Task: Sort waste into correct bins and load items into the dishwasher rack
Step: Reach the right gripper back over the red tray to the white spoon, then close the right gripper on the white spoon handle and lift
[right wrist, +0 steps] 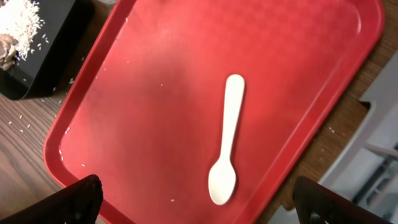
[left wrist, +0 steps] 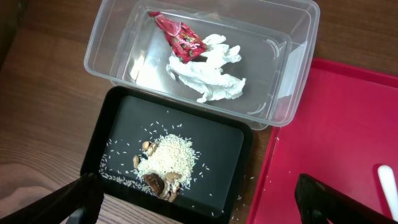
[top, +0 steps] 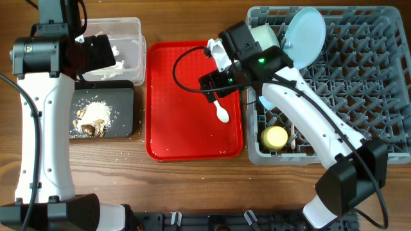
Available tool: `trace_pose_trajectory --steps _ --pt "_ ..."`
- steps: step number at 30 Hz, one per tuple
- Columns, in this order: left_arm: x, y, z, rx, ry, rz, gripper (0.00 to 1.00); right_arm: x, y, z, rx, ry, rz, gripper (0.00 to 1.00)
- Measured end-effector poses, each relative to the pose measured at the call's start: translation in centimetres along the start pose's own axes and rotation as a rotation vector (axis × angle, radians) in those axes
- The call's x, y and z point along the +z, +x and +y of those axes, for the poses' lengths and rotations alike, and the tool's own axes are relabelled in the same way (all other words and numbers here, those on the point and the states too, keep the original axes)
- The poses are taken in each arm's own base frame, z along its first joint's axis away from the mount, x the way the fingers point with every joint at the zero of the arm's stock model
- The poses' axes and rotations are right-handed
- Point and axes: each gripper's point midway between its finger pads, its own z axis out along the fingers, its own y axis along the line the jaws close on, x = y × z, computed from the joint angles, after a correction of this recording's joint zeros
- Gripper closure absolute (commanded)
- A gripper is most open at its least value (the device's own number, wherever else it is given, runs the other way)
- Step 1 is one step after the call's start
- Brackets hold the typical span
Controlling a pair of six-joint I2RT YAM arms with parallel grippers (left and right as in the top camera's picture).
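Right pincer (right wrist: 196,193) hangs spread and empty over the red tray (right wrist: 143,93); the smooth white plastic spoon (right wrist: 227,137) lies just below it, not yet racked. Left pincer (left wrist: 196,193) is likewise spread. Ahead of it the clear tub (left wrist: 106,43) holds the crinkled wrapper (left wrist: 181,38) and crumpled napkin (left wrist: 208,78); below it, grainy scraps (left wrist: 165,160) sit in the black tray (left wrist: 233,155). Plate (top: 305,32) and cup (top: 275,136) stand in the pegged rack (top: 366,83). Waste appears sorted.

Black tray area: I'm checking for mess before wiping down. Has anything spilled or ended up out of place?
Yes. Loose white grains lie scattered on the wooden table beside the shallow black rectangular tray, and a few dot the flat red serving tray.
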Motion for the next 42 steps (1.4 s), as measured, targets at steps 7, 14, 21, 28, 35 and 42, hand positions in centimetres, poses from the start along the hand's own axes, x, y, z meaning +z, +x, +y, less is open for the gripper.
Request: trace_pose_trajectory --steps 7,14,21,28,35,42 --pt "0.0 0.0 0.0 0.000 0.000 0.000 0.00 0.2 -0.9 0.3 0.013 -0.003 -0.035 0.01" --pt "0.0 0.0 0.0 0.000 0.000 0.000 0.00 2.5 -0.1 -0.2 0.028 -0.001 0.019 0.05" --pt "0.0 0.0 0.0 0.000 0.000 0.000 0.00 5.1 1.2 -0.7 0.033 0.001 0.090 0.09" --pt "0.0 0.0 0.0 0.000 0.000 0.000 0.00 7.7 3.1 -1.1 0.049 0.003 0.179 0.12" --pt "0.0 0.0 0.0 0.000 0.000 0.000 0.00 8.1 3.2 -1.2 0.034 0.002 0.185 0.16" --pt "0.0 0.0 0.0 0.000 0.000 0.000 0.00 9.4 3.9 -1.5 0.010 0.000 0.175 0.21"
